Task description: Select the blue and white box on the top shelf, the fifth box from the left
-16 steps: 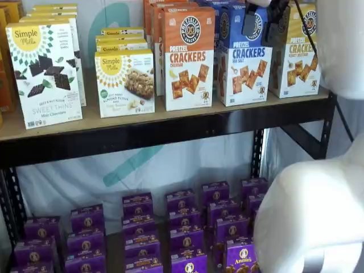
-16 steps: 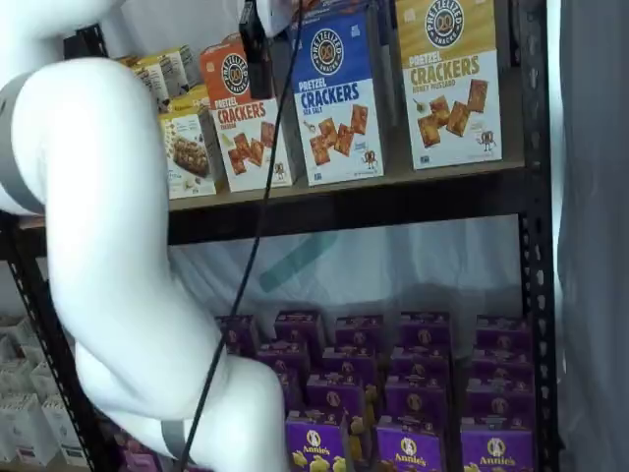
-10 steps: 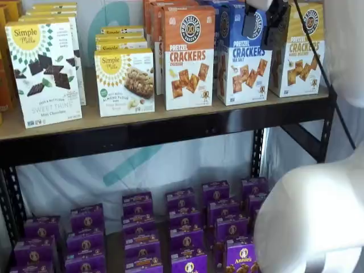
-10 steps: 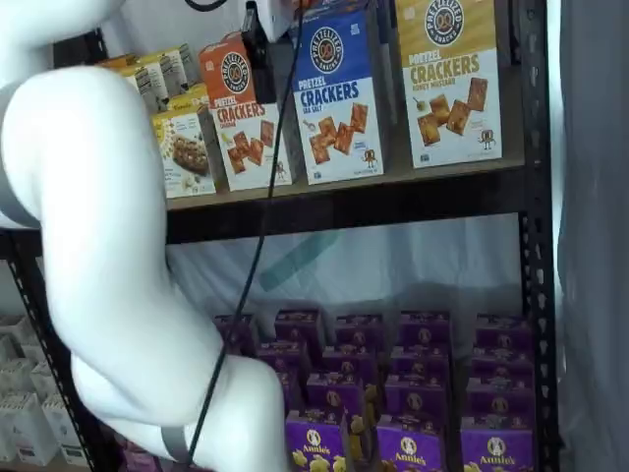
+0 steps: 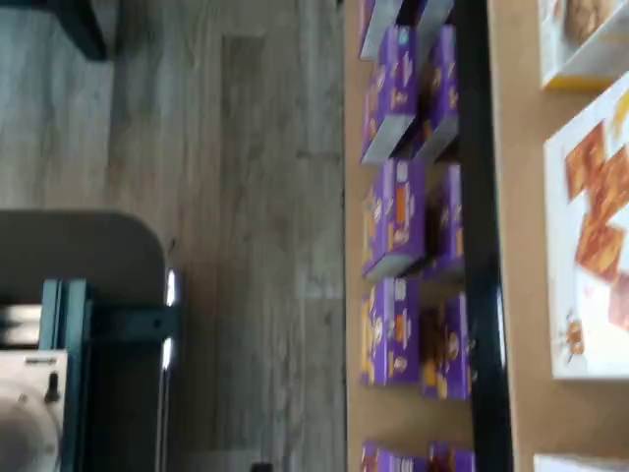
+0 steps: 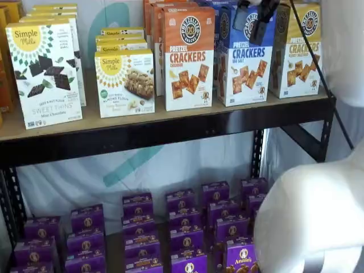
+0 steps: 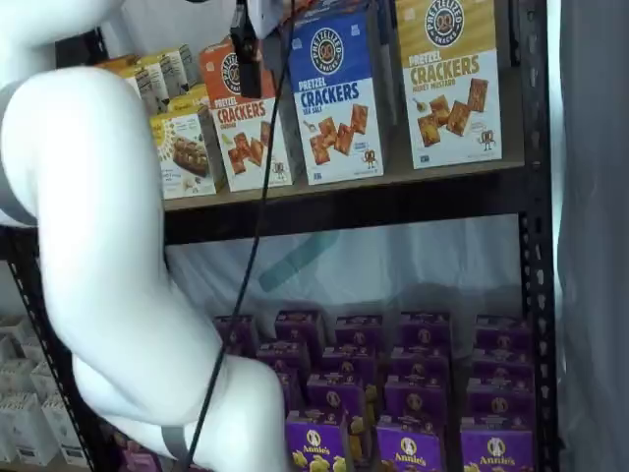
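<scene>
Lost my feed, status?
Tool open, in front of the blue box. Box upright on top shelf, untouched. Nothing in the way.

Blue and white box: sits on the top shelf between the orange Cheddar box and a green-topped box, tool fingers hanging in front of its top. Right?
Not quite. The neighbour on that side is yellow-topped, not green-topped; both shelf views show it. The rest holds: the blue and white box stands on the top shelf beside the orange Cheddar box, with the tool in front of its top.
</scene>
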Controlling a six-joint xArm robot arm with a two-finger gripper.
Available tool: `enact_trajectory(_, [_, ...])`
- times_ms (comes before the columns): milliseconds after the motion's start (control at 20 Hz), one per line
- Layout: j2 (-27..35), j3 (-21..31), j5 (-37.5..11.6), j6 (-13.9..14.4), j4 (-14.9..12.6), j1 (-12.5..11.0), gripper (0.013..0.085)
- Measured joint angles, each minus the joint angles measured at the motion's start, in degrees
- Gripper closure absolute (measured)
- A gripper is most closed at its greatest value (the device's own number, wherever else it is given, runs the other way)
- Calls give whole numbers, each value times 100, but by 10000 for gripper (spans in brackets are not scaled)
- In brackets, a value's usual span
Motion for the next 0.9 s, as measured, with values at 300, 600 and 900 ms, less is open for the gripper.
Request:
enact_trajectory(300, [-34,-20,-192,130,823,-241,130])
enact_trajectory(600, [-424,511,-1282,128,1251,-361,130])
enact_trajectory(900, [-277,431,-1625,-60,1308,-542,130])
